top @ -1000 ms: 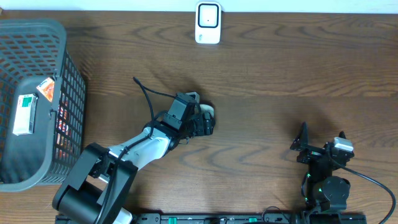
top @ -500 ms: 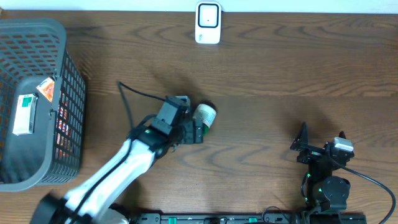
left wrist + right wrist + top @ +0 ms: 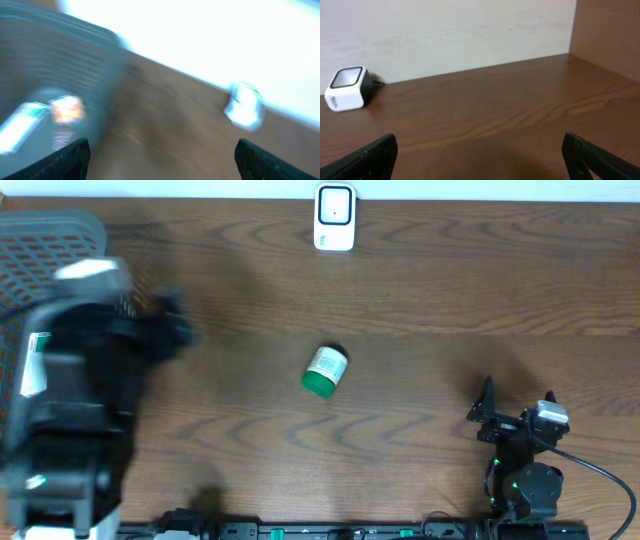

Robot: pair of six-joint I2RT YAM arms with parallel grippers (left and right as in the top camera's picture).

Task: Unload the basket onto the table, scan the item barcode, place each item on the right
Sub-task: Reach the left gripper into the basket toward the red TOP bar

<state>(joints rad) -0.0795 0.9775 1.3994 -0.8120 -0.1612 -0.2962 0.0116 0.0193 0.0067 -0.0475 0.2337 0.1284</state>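
The item, a small white bottle with a green cap (image 3: 325, 370), lies on its side in the middle of the table with nothing touching it. At the far edge stands the white barcode scanner (image 3: 334, 217), also seen as a blur in the left wrist view (image 3: 245, 105) and at the left of the right wrist view (image 3: 346, 87). My left arm (image 3: 90, 380) is a motion blur over the basket at the left. Its gripper (image 3: 162, 162) is open and empty. My right gripper (image 3: 480, 165) rests open and empty at the front right (image 3: 518, 408).
A grey mesh basket (image 3: 60, 230) fills the left end of the table; it shows blurred in the left wrist view (image 3: 50, 60). A white and green box (image 3: 35, 365) and an orange packet (image 3: 67, 110) lie in it.
My left gripper opened a little wider beside the bottle, then swung fast to the left over the basket. The bottle stays lying on the table. The right arm has not moved.
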